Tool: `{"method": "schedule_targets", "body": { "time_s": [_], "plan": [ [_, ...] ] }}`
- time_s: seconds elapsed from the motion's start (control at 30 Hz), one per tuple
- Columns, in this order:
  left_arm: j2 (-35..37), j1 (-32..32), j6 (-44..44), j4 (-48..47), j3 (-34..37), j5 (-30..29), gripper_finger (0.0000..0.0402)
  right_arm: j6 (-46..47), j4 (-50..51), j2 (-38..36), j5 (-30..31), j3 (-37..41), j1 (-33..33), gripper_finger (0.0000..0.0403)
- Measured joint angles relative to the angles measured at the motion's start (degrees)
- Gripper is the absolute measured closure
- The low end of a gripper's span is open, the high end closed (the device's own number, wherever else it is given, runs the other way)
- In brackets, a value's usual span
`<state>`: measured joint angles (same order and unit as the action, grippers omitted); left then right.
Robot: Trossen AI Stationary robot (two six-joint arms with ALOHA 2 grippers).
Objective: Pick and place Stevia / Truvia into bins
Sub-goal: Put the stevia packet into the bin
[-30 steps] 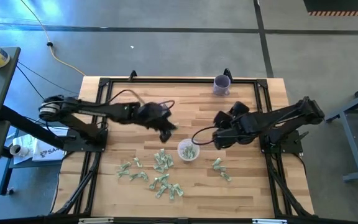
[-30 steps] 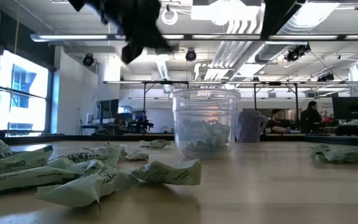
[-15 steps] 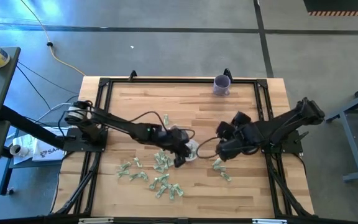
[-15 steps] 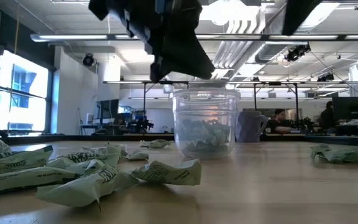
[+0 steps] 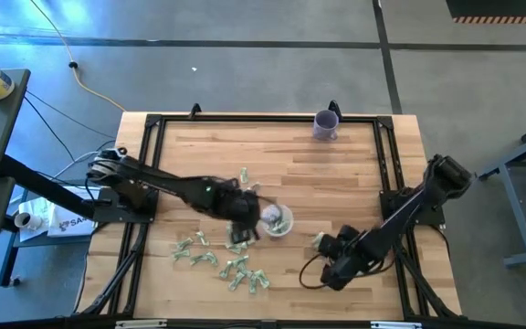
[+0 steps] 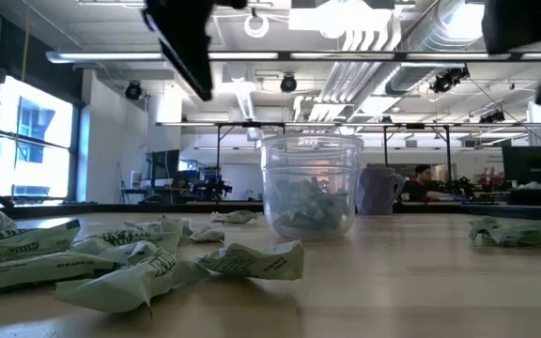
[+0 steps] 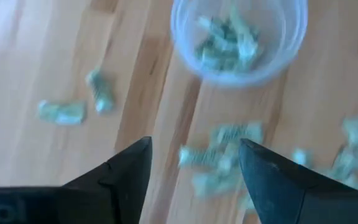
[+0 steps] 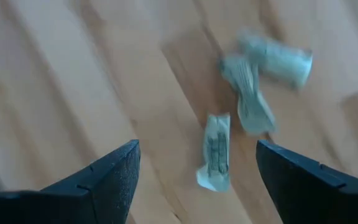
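Observation:
The clear cup stands on its base mid-table with several green-and-white sachets inside. More sachets lie loose on the wood to its near left. A few others lie to its near right. My left gripper hovers open just left of the cup, over the loose sachets, with nothing between its fingers. My right gripper is open near the table's front right, above the right-hand sachets, and touches none.
An opaque purple cup stands at the far edge, right of centre. Black frame rails run along the table's left, right and far sides. Bare wood lies between the clear cup and the purple cup. People sit at desks far behind the table.
My left gripper has swung from farther back toward the near edge and over the cup, then drawn back a little toward the table's left. My right gripper has travelled from beside the cup toward the near edge and now hangs by the right-hand sachets.

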<state>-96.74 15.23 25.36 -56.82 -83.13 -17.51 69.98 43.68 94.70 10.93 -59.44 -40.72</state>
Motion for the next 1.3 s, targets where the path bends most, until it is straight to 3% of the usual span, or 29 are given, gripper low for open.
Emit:
{"method": "schedule_targets", "body": {
  "time_s": [0.27,0.4,0.57,0.77,0.9,1.0,1.13,1.3],
  "plan": [
    [3.07,7.04,11.62,-14.57,2.30,-3.19,0.0170,2.06,1.14,6.99,0.92,0.35,-2.24,0.0097],
    [5.52,10.13,20.36,-16.61,7.39,-2.55,0.0193,2.07,2.01,10.08,-1.40,-0.01,-0.75,0.0127],
    [11.47,14.57,33.78,-13.40,17.10,1.30,0.0217,1.71,1.37,11.73,-3.61,-0.13,1.13,0.0222],
    [20.97,20.15,51.20,-5.20,29.75,1.89,0.0238,-1.36,-1.26,10.27,-5.21,0.15,3.80,0.0383],
    [25.75,22.34,59.99,-4.24,35.55,1.59,0.0243,-1.59,-1.35,8.09,-4.57,-1.96,6.26,0.0376],
    [28.48,23.89,65.68,-4.97,39.12,1.53,0.0242,-3.56,-1.04,4.51,1.55,-7.96,9.06,0.0383],
    [31.46,26.27,69.79,-3.87,42.23,2.87,0.0239,-13.98,-0.80,3.27,8.12,-16.93,14.01,0.0395],
    [32.44,30.36,70.93,-1.98,42.75,3.48,0.0239,-27.11,-2.32,6.03,2.83,-22.85,22.39,0.0388]
  ]
}}
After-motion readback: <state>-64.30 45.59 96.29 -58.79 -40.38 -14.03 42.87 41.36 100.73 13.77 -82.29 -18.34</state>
